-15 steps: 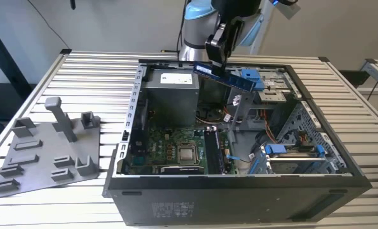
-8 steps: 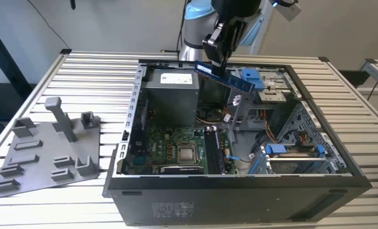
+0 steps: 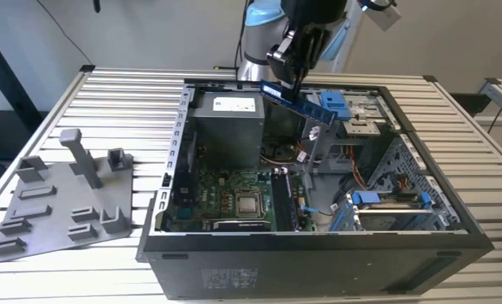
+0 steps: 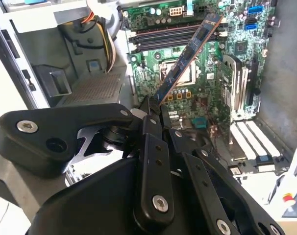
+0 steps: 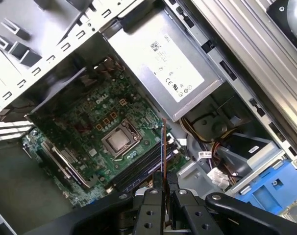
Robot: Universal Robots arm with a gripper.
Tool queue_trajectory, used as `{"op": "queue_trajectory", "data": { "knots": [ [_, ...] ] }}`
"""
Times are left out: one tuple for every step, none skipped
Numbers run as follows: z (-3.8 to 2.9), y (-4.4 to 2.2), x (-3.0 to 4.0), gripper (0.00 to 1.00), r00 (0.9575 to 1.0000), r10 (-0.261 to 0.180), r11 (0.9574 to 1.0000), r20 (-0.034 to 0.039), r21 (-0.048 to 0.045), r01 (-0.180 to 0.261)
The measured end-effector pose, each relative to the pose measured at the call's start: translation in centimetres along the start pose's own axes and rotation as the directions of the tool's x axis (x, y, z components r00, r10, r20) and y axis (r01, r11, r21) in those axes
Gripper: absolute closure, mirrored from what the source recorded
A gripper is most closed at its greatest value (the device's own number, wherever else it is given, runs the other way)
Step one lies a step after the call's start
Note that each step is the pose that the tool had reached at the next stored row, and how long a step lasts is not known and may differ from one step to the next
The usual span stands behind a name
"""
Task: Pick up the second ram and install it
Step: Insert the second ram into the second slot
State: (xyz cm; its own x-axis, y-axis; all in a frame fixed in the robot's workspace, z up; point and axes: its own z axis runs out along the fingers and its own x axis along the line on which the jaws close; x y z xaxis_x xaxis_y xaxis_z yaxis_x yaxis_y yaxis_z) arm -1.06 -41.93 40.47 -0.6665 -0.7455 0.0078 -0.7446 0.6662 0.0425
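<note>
1. The black tool [image 3: 295, 81] is grasping the long, thin dark blue memory stick [image 3: 308, 107] by one end, so the pick-up is done.
2. The stick is hanging tilted over the far part of the open dark computer case [image 3: 318, 259], above the green motherboard [image 3: 225, 185], and is not yet seated.

Arm [image 3: 255, 47]: a silver-grey tube is seen, topped by a pale blue joint cover [image 3: 259, 12].
End effector [image 4: 151, 105]: matte black, built from rounded, overlapping linkage bars.
Fingers [image 5: 151, 203]: narrow flat black bars, seen in both wrist views.
Screws [image 4: 160, 203]: round silver heads are set into the black bars.
</note>
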Motion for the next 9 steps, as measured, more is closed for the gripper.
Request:
{"op": "queue_trajectory", "data": {
  "knots": [
    [0.01,0.00,0.00,0.86,1.0000,0.009,1.0000,0.0004,-0.0001,-0.009],
    [0.01,-0.01,0.01,0.86,0.9998,0.018,0.9998,0.0007,-0.0001,-0.018],
    [0.02,-0.02,0.01,0.86,0.9996,0.027,0.9996,0.0011,-0.0002,-0.027],
    [0.03,-0.02,0.01,0.86,0.9994,0.036,0.9994,0.0015,-0.0003,-0.036],
    [0.04,-0.02,0.02,0.86,0.9990,0.045,0.9990,0.0019,-0.0004,-0.045],
    [0.04,-0.03,0.02,0.86,0.9986,0.053,0.9986,0.0022,-0.0004,-0.053],
    [0.05,-0.04,0.02,0.86,0.9981,0.062,0.9981,0.0026,-0.0006,-0.062],
    [0.06,-0.04,0.02,0.86,0.9975,0.071,0.9975,0.0029,-0.0006,-0.071],
    [0.06,-0.04,0.03,0.86,0.9968,0.080,0.9968,0.0033,-0.0007,-0.080]
  ]
}}
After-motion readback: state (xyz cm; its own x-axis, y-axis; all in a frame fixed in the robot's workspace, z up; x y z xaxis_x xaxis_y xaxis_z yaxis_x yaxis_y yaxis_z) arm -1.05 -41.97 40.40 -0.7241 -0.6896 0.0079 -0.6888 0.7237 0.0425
